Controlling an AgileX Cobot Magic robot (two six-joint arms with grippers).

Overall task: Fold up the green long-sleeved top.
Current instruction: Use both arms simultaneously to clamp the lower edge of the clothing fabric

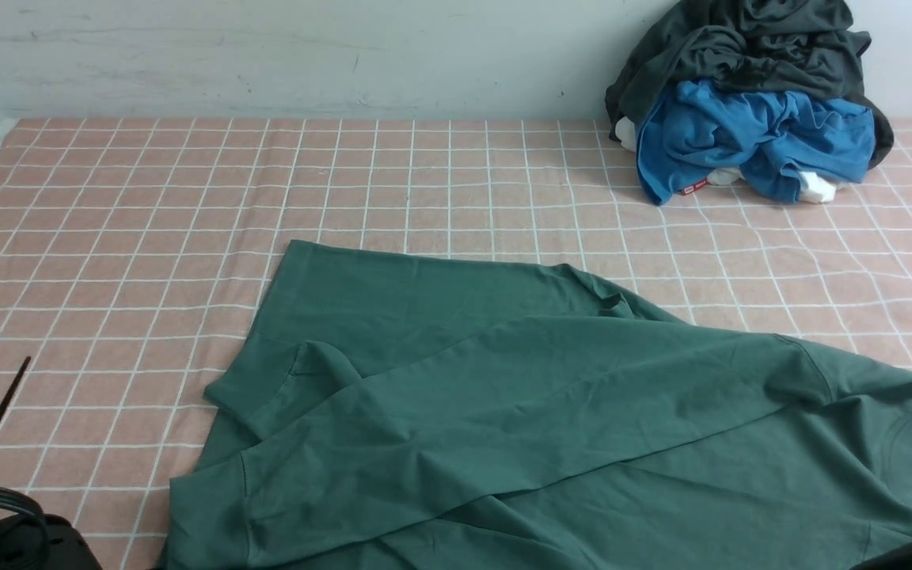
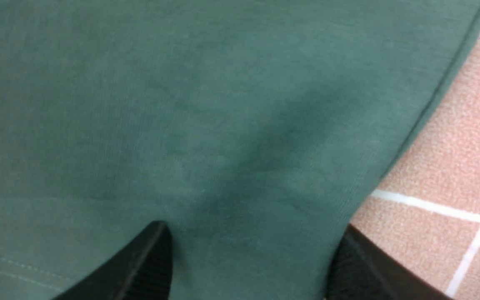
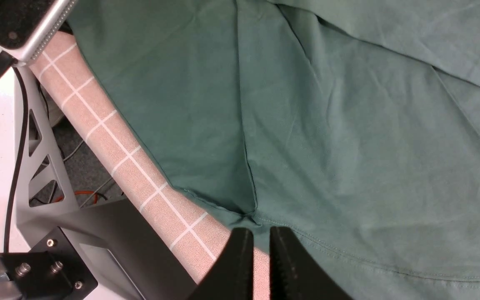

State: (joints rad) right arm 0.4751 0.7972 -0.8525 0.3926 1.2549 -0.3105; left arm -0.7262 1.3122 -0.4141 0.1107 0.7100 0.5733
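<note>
Across the front view's lower centre and right: the green long-sleeved top [image 1: 519, 396], neck rightward.
Left gripper [image 2: 254, 233] spread over its edge; right gripper [image 3: 261, 235], jaws nearly pressed together, empty, tips high above its hem corner.

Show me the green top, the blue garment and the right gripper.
green top [image 1: 503, 396], front view, middle of its spread body.
blue garment [image 1: 741, 138], front view, middle of its crumpled folds.
right gripper [image 3: 260, 233], right wrist view, midway between its fingertips.
</note>
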